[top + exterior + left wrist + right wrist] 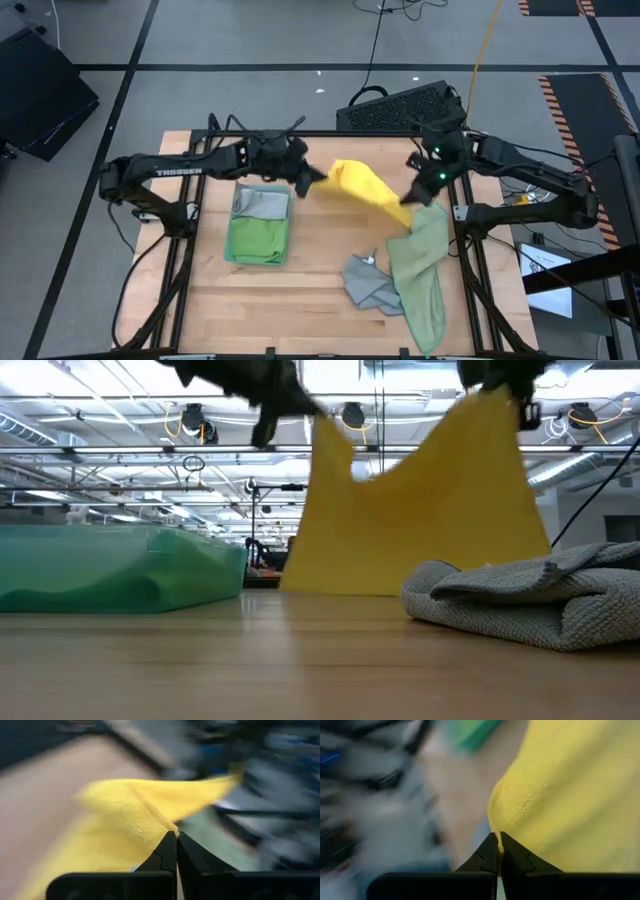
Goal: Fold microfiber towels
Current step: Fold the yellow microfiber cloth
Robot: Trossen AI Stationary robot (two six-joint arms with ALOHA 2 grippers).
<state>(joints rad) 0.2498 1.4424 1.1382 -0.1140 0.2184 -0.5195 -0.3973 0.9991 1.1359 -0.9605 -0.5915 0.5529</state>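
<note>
A yellow microfiber towel hangs spread between my two grippers above the middle of the table. My left gripper is shut on one top corner and my right gripper is shut on the other. In the low view the towel sags between the two corners, and its lower edge reaches down near the tabletop. A grey towel lies crumpled on the table at the near right. A pale sage green towel lies beside it, inside the table's right-hand rail. My left gripper pinches the yellow towel's corner between its two fingertips, coming from the table's left and slanting a little downward. The cloth hangs below and away from the fingers. My right gripper pinches the opposite top corner between its two fingertips, coming from the table's right and slanting down. The towel hangs below it, with a slack dip along the top edge between the two holds.
A translucent green bin stands on the table's left half with folded bright green and grey towels in it. Bare wood lies between the bin and the loose towels. A large black case-like object sits beyond the far edge.
</note>
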